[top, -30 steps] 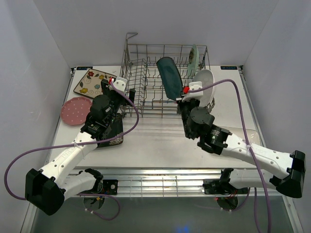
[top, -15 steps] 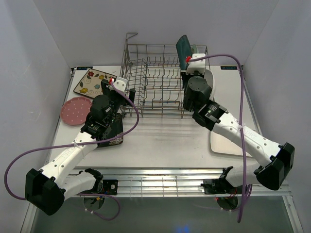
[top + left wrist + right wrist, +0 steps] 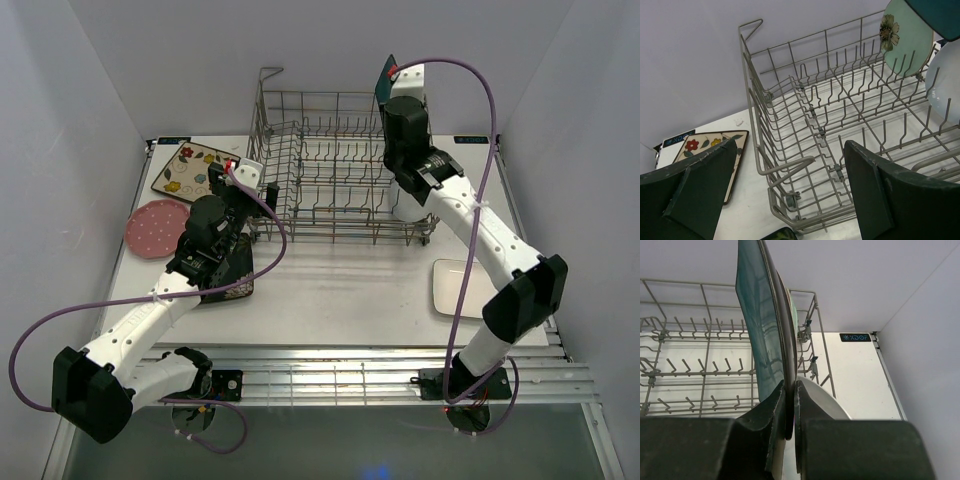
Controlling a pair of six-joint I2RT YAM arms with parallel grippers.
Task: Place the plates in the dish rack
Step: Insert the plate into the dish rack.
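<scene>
I am mid-way through slotting the teal plate [image 3: 757, 315]: my right gripper [image 3: 790, 389] is clenched on its lower edge and holds it upright, on edge, above the 1 o'clock corner of the dish rack [image 3: 310, 215]. Next I judge I must lower it straight down between two tines, just beside the mint-green round plate [image 3: 905, 35], without knocking that or the white oval plate [image 3: 946, 85] below my wrist. My left gripper [image 3: 790, 190] hangs released and empty at the rack's 8 o'clock corner. I count seven plates: two racked, one in my grip, four on the table [image 3: 340, 290]. Those are the cream floral square [image 3: 190, 170] at 10 o'clock, pink dotted round [image 3: 155, 228] at 9, dark patterned square [image 3: 232, 278] at 8, and white rectangular [image 3: 458, 288] at 4. One rack.
</scene>
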